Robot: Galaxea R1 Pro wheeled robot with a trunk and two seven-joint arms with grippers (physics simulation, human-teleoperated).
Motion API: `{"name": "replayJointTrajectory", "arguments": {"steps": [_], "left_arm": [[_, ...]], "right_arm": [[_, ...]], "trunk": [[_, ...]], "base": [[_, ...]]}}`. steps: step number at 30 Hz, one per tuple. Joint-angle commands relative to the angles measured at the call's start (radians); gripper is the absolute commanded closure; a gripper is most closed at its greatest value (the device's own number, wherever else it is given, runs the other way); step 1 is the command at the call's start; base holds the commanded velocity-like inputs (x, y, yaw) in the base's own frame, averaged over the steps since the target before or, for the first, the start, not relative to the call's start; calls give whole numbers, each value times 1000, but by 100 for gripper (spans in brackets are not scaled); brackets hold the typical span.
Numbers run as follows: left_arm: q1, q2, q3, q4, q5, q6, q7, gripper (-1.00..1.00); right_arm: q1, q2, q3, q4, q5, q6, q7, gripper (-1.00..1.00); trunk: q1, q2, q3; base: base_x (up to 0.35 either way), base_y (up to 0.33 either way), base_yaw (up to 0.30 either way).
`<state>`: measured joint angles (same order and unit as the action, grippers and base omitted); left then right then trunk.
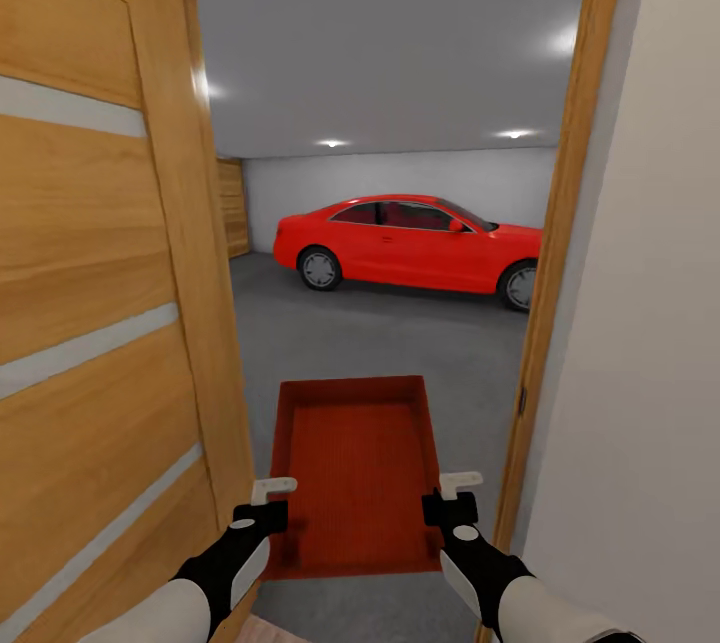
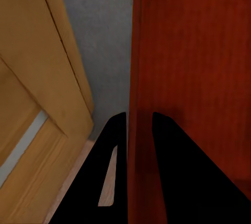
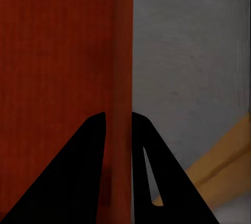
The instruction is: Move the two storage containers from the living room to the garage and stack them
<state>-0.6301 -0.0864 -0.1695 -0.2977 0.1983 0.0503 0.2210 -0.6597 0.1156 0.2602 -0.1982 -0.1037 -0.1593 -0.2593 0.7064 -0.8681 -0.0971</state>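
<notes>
A red-orange storage container [image 1: 350, 463] hangs level in front of me above the grey concrete garage floor [image 1: 400, 333], just inside the doorway. My left gripper [image 1: 272, 503] is shut on its left wall, and my right gripper [image 1: 448, 498] is shut on its right wall. The left wrist view shows the thin red wall pinched at my left gripper [image 2: 139, 114], with the container's bottom [image 2: 193, 51] beside it. The right wrist view shows the same grip at my right gripper [image 3: 118, 113] on the container [image 3: 57, 51]. One container is in view.
An open wooden door [image 1: 90, 323] stands close on my left. A wooden door frame [image 1: 560, 273] and a white wall [image 1: 640, 323] are close on my right. A red car [image 1: 410, 243] is parked across the back of the garage, with open concrete before it.
</notes>
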Motion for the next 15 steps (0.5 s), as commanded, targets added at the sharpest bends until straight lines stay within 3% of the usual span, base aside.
{"name": "replayJointTrajectory", "arguments": {"steps": [1,11,15], "left_arm": [[0,28,50,-6,-11,-55,43,100],[0,28,50,-6,-11,-55,43,100],[0,28,49,-6,-11,-55,43,100]], "right_arm": [[-1,0,-42,3,-91,-8,-23,100],[-1,0,-42,3,-91,-8,-23,100],[-1,0,-42,3,-91,-8,-23,100]], "trunk": [[1,-1,-2],[1,-1,-2],[1,-1,-2]], "base": [[233,230,-282],[233,230,-272],[233,230,-75]]}}
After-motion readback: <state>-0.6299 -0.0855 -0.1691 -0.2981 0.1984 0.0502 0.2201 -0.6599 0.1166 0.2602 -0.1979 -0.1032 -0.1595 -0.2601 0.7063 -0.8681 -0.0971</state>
